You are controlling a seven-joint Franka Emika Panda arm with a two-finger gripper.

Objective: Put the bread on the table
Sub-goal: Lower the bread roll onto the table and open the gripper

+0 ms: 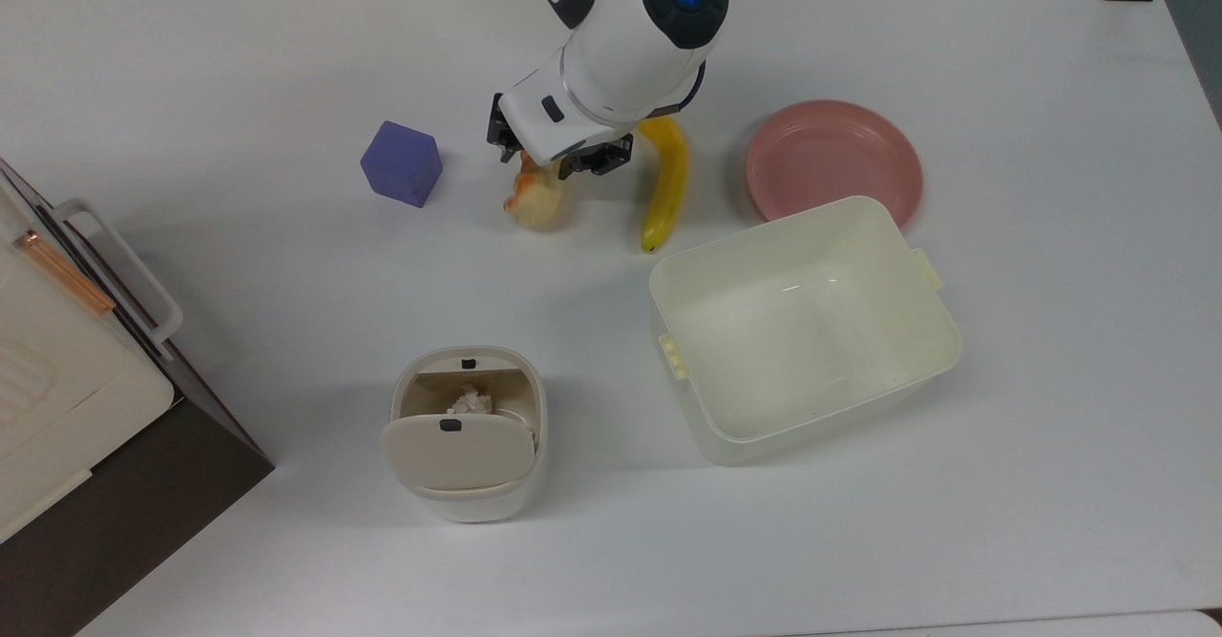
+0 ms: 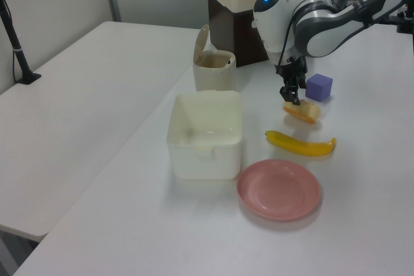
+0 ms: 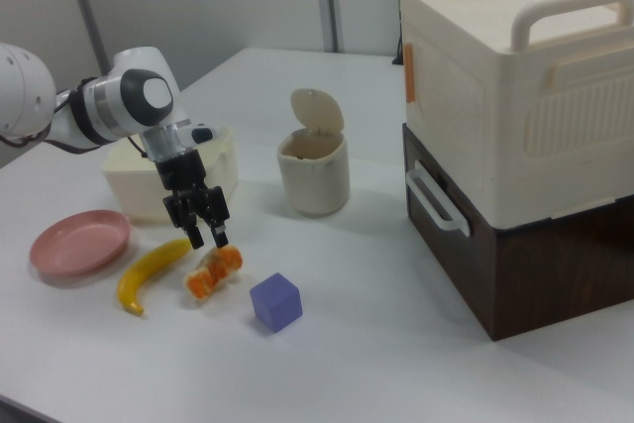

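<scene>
The bread (image 1: 533, 202), a small bun with an orange top, lies on the white table (image 1: 239, 284) between the purple cube (image 1: 402, 163) and the banana (image 1: 665, 181). My gripper (image 1: 547, 150) hovers just above the bun's far end, open, with nothing between its fingers. The left view has the bread (image 2: 303, 112) on the tabletop just below the gripper (image 2: 292, 93). From the right view, the gripper (image 3: 208, 238) stands a little above the bread (image 3: 213, 272), apart from it.
A pink plate (image 1: 833, 159) and a cream tub (image 1: 661, 284) sit to the top view's right of the banana. A small lidded bin (image 1: 468, 432) stands nearer the front. A big cream-and-brown cabinet (image 1: 57, 370) fills the top view's left edge.
</scene>
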